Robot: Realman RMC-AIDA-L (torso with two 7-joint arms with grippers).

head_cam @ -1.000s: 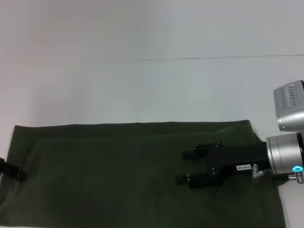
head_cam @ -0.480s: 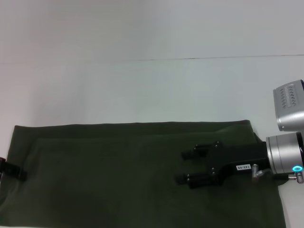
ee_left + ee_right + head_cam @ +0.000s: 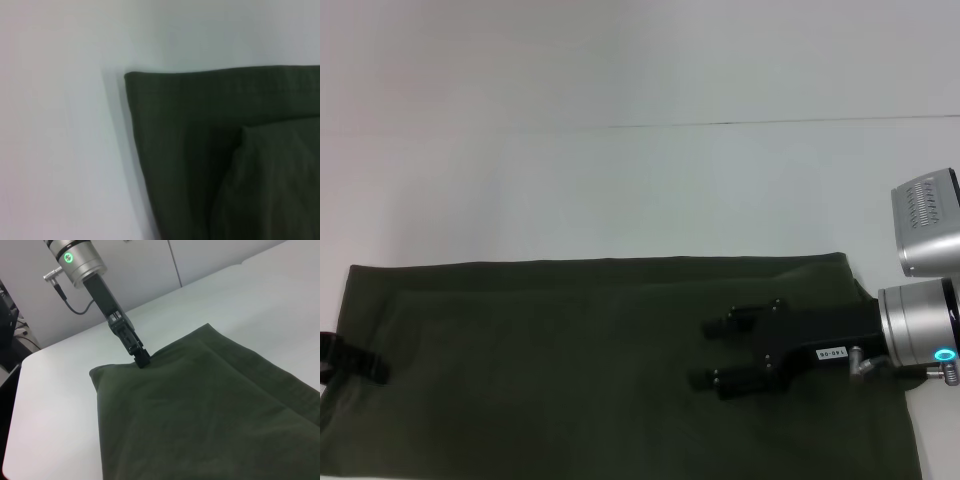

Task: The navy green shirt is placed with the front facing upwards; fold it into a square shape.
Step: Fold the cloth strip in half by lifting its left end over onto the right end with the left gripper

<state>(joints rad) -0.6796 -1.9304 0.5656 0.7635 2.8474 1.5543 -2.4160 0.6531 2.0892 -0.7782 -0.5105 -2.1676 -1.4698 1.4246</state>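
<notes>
Our left gripper point(image 3: 360, 362) is reaching further over the navy green shirt point(image 3: 570, 370) than a moment ago; we cannot tell how its fingers stand. Our right gripper point(image 3: 710, 352) is hovering unmoved, fingers point(image 3: 718, 327) parted and holding nothing. The shirt is lying folded beneath both on the white counter point(image 3: 620, 190).

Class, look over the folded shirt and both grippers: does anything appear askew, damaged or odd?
Nothing stands out. The navy green shirt lies flat as a long folded band with straight edges. The right gripper hovers open over it; the left gripper touches its left end.
</notes>
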